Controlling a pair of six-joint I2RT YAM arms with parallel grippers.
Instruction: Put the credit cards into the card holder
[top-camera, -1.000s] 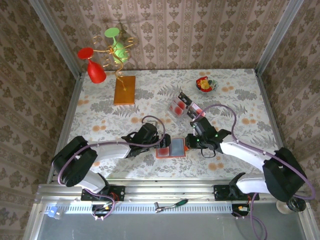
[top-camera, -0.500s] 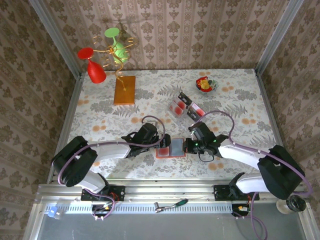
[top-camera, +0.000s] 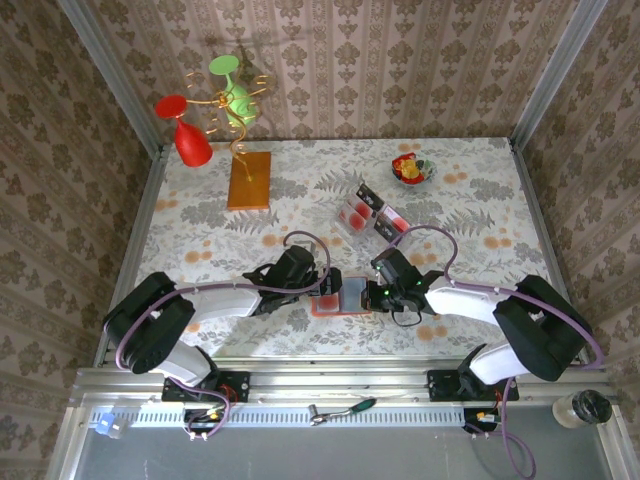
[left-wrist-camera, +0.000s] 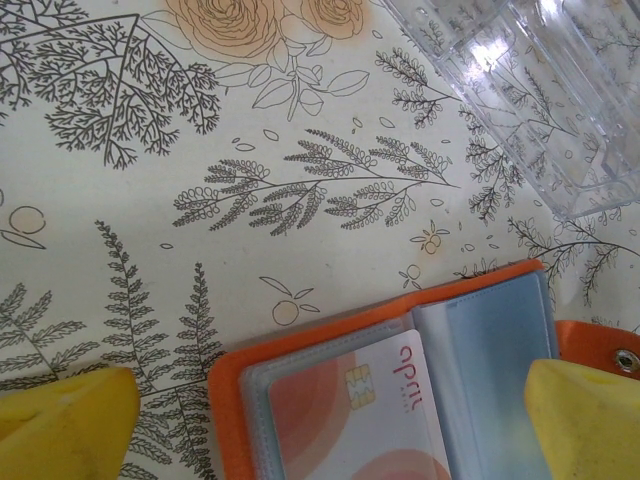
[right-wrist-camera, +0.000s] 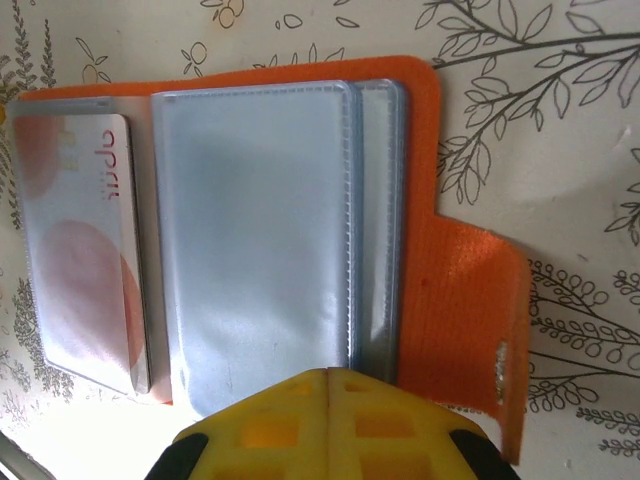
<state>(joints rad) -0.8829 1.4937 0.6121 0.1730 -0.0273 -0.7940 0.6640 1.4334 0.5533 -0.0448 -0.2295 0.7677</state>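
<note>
Near the front edge, between our arms, the card holder (top-camera: 342, 296) lies open, its long axis running arm to arm, with one card (right-wrist-camera: 85, 250) sleeved. Our left gripper (left-wrist-camera: 320, 420) stands spread wide astride it. Our right gripper (right-wrist-camera: 330, 425) is pinched together, empty, at its edge. The other cards (top-camera: 356, 212) sit in the clear tray (left-wrist-camera: 520, 90) behind, nearer our right arm.
</note>
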